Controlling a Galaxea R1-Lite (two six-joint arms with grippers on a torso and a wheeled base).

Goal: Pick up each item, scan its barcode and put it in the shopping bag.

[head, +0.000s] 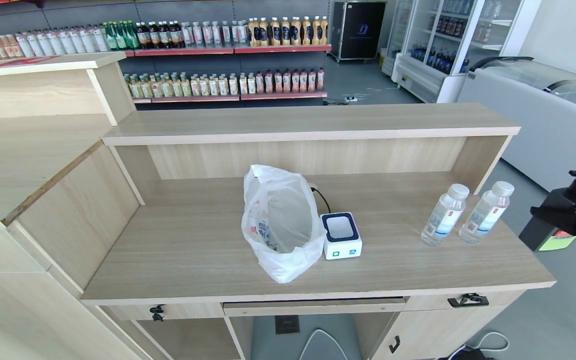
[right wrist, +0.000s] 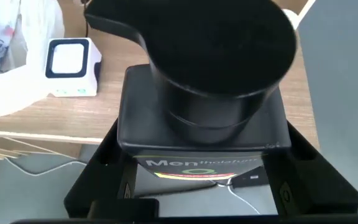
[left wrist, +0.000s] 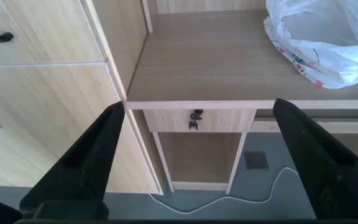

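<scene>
- We see the right pincer [right wrist: 207, 186] closed on a black pump bottle [right wrist: 204, 112], gripping its body at both sides, with the pump head on top.
- We place this bottle in the air off the right end of the desk [head: 193, 250], clear of its top.
- The left pincer [left wrist: 197, 112] is spread wide and holds nothing; it hangs off the desk's front left corner, above the floor.
- The white bag [head: 278, 225] stands open at mid-desk.
- The scanner [head: 341, 235] sits just beside the bag, on its right.
- A water bottle [head: 444, 215] and a second water bottle [head: 486, 212] stand upright side by side near the desk's right end.
</scene>
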